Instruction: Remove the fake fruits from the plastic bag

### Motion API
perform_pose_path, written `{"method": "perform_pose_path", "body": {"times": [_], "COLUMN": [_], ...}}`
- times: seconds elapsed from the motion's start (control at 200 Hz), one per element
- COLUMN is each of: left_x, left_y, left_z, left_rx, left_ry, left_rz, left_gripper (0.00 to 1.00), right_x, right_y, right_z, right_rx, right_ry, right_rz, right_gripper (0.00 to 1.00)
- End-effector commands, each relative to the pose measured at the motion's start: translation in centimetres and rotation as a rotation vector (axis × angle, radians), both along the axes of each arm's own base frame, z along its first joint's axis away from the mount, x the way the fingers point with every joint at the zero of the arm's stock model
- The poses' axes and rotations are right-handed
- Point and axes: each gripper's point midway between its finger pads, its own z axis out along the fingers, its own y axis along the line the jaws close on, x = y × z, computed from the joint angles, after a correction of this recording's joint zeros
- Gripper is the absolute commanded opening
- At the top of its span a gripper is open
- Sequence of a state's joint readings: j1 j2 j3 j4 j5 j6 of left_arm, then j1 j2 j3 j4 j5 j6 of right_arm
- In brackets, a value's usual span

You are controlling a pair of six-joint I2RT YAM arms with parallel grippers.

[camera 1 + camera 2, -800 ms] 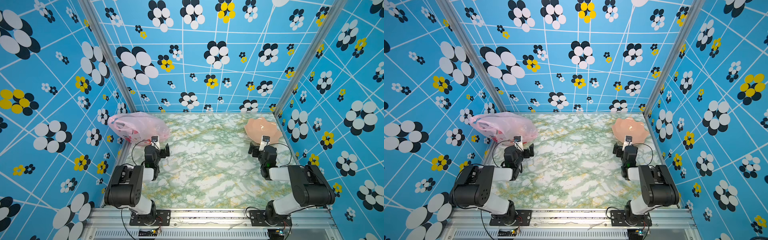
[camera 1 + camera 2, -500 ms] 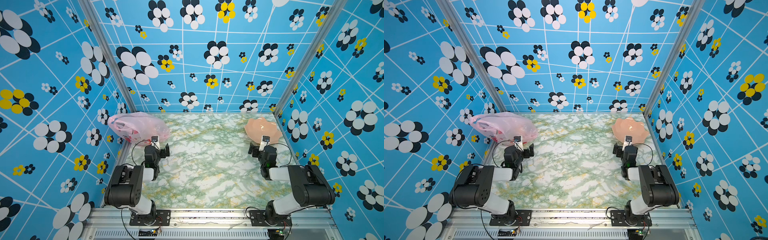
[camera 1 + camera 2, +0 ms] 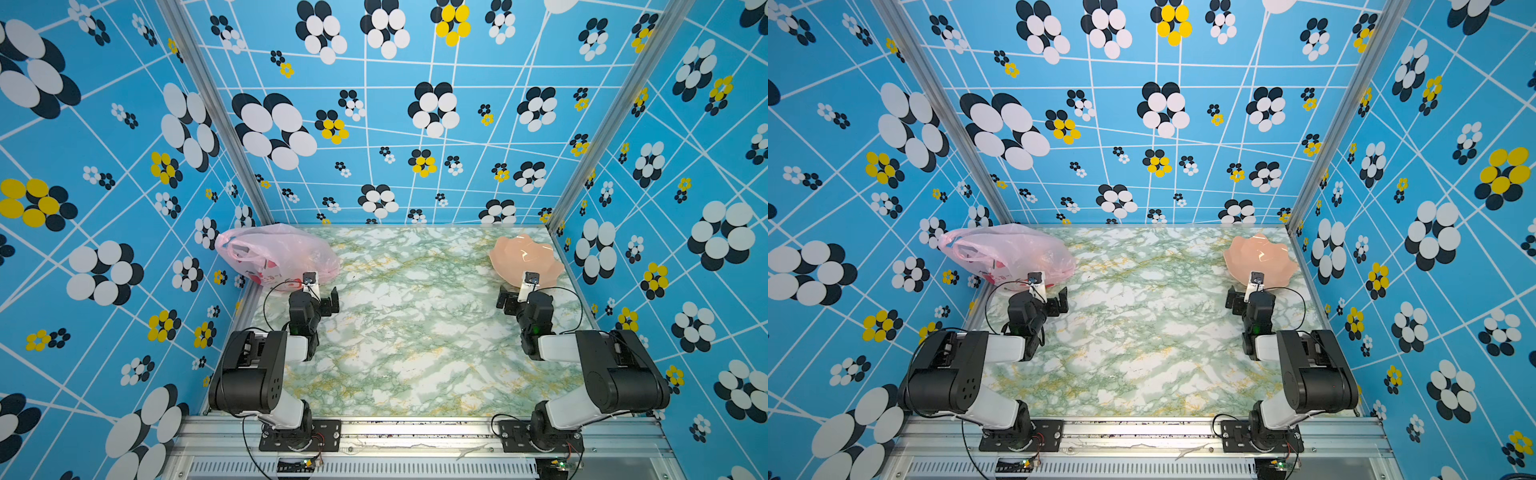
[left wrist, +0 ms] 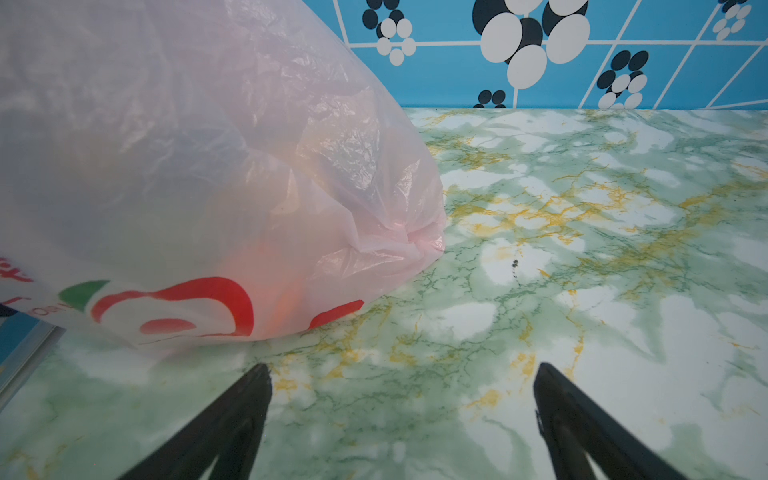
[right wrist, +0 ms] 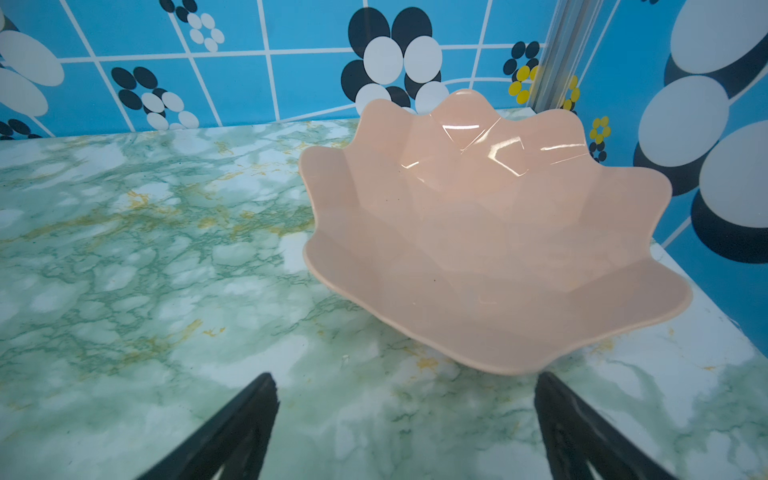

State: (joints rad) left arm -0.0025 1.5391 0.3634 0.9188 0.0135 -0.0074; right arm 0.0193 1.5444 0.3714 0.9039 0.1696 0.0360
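The plastic bag (image 3: 274,253) (image 3: 1009,251) lies bulging at the back left of the table, thin pink film with red print. In the left wrist view the plastic bag (image 4: 187,166) fills the side beyond one finger, and the fake fruits show only as a dim orange blur (image 4: 286,303) through the film. My left gripper (image 3: 320,297) (image 3: 1054,301) (image 4: 401,372) hovers just in front of the bag, open and empty, not touching it. My right gripper (image 3: 517,297) (image 3: 1244,301) (image 5: 405,380) stands open and empty in front of the dish.
A peach-pink wavy-edged dish (image 3: 525,257) (image 3: 1260,257) (image 5: 478,232) sits empty at the back right corner. The green marbled table (image 3: 415,332) is boxed in by blue flowered walls on three sides, with metal posts at the back corners.
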Motion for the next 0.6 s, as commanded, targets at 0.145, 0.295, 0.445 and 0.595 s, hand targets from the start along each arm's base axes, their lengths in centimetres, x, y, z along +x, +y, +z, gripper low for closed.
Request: {"method": "perform_pose_path", "body": {"times": [0.145,0.295,0.445,0.595], "left_x": [0.5,0.5,-0.9,-3.1], "left_y": [-0.2,-0.2,-1.7,-3.6], "left_z": [0.4,0.5,2.4,4.3], "left_rx": [0.0,0.003,0.056,0.12], "left_ry": [-0.007,-0.013,-0.09,-0.12], "left_rz": [0.002,-0.001,-0.042,-0.087], "left_gripper": [0.99,0.99,0.99,0.99], "right_x": [0.5,0.5,0.2,-1.4], "right_y": [0.4,0.5,2.6,2.9], "right_z": [0.5,0.4,1.1,2.8], "right_rx": [-0.007,-0.008,-0.016,-0.02], "right_ry": [-0.009,-0.009,-0.019,-0.079], "right_rz": [0.02,0.022,0.157,0.169], "right_gripper": [0.99,0.99,0.99,0.99]}}
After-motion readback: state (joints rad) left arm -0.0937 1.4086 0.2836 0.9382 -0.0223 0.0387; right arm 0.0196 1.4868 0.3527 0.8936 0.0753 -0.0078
